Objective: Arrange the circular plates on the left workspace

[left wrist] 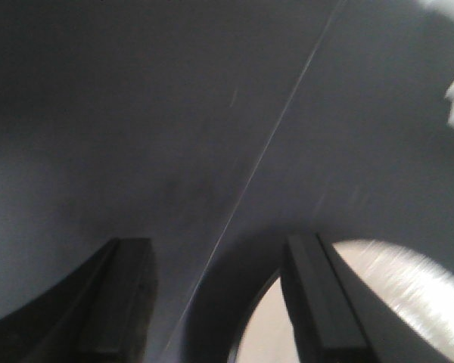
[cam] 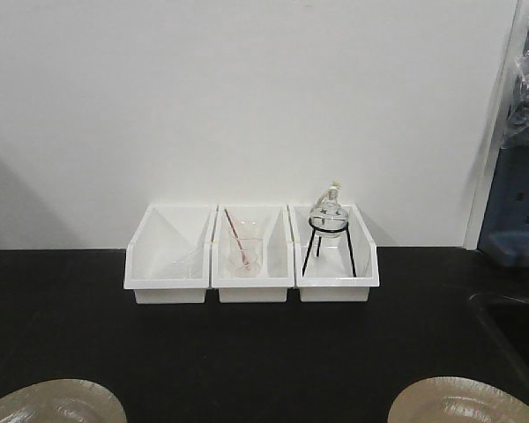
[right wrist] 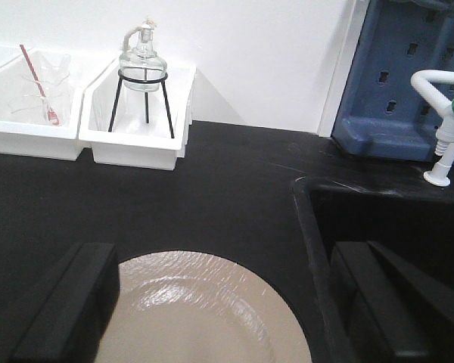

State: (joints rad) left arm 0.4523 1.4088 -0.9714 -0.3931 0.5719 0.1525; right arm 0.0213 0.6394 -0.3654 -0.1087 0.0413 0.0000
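Note:
Two tan glossy round plates lie on the black countertop at the front edge of the front view, one at the left and one at the right. No gripper shows in that view. In the blurred left wrist view, my left gripper is open above the counter, and the left plate lies under and beside its right finger. In the right wrist view, my right gripper is open and empty, with the right plate below, between its fingers. Its right finger hangs over the sink.
Three white bins stand against the back wall: one looks almost empty, one holds a beaker with a red rod, one holds a flask on a tripod. A recessed sink and blue rack are at the right. A tap stands behind the sink.

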